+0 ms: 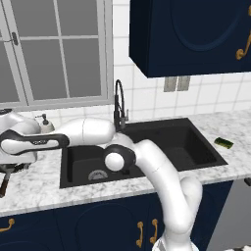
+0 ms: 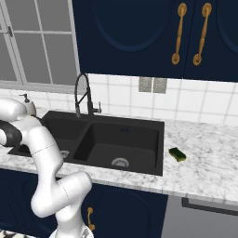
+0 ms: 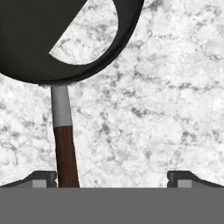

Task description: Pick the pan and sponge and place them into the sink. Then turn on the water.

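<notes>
- Your white arm reaches far left over the marble desk (image 1: 44,181), past the left edge of the large matte black double-basin sink (image 1: 186,128).
- In the hand view, the fingers (image 3: 112,178) stand wide apart, with nothing held between them; their two dark tips show at the bottom, one on each side.
- The round black shallow frying pan (image 3: 39,43) lies on the desk just ahead of the fingers, its rim filling the top left of the hand view.
- Its long handle, a grey neck turning dark reddish-brown (image 3: 66,157), runs down from the pan and passes right beside the left-hand fingertip (image 3: 43,178); you cannot tell whether they touch.
- In the left base view, the handle's end pokes out at the far left edge, below the hand.
- The small yellow-green sponge with a dark green top (image 2: 177,154) lies on the desk to the right of the sink, well apart from the pan.
- The tall black gooseneck faucet (image 2: 82,93) stands behind the sink's divider.
- A cream soap dispenser bottle (image 1: 45,123) sits by the window, behind the arm.
</notes>
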